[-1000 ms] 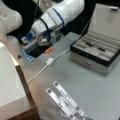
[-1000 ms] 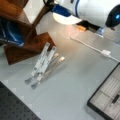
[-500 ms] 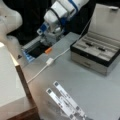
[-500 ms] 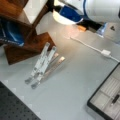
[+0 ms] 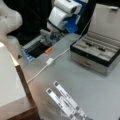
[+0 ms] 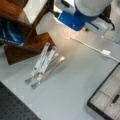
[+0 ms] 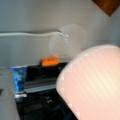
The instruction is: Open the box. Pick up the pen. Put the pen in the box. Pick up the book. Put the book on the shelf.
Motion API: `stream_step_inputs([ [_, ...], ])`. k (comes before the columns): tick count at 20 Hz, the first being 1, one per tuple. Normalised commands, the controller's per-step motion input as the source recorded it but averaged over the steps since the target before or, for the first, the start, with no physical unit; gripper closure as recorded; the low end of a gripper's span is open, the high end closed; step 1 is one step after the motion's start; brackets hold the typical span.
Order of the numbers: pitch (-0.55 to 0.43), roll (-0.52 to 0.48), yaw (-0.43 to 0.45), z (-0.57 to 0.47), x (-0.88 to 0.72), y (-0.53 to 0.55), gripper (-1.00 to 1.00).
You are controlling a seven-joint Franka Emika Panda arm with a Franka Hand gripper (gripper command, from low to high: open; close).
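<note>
In a front view, the arm (image 5: 63, 12) reaches down from the top, its white and blue wrist tilted toward the view's left. The gripper (image 5: 51, 37) sits low over a dark, blue-edged object (image 5: 35, 50) at the far edge of the tabletop (image 5: 95, 87); whether the gripper is released or clenched cannot be told. A small orange object (image 5: 48, 50) lies just beside that dark object, and a white cable (image 5: 50, 61) runs diagonally across the tabletop. The box (image 5: 96, 51) stands open at the view's right, lid raised, with a dark slim item, apparently the pen (image 5: 101, 48), lying in its beige lining. The shelf (image 5: 11, 82) occupies the view's left, cream top above brown wood. Folded metal strips (image 5: 65, 102) lie near the bottom. The book cannot be identified here.

In a front view, the arm (image 6: 85, 12) fills the top, with the gripper hidden behind its body. The shelf (image 6: 25, 27) is at upper left, with the metal strips (image 6: 43, 63) just beside its base. The white cable (image 6: 95, 48) crosses at right. A corner of the open box (image 6: 106, 100) shows at lower right, a dark item in one compartment.

In the wrist view, a large pale blurred shape (image 7: 92, 85) covers the lower right. The orange object (image 7: 50, 61) lies at the edge of the dark, blue-edged object (image 7: 32, 82), with the white cable (image 7: 30, 34) above it on the tabletop.
</note>
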Motion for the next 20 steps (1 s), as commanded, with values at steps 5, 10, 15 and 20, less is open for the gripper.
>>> stream_step_inputs([
  [5,-0.400,0.507,-0.149,-0.17,-0.28,-0.06,-1.00],
  [10,-0.463,0.393,-0.040,-0.32,-0.36,-0.05,-1.00],
  [15,-0.416,0.272,0.006,-0.27,-0.36,0.00,-1.00],
  [20,-0.312,0.196,0.011,-0.17,-0.25,0.00,-1.00],
])
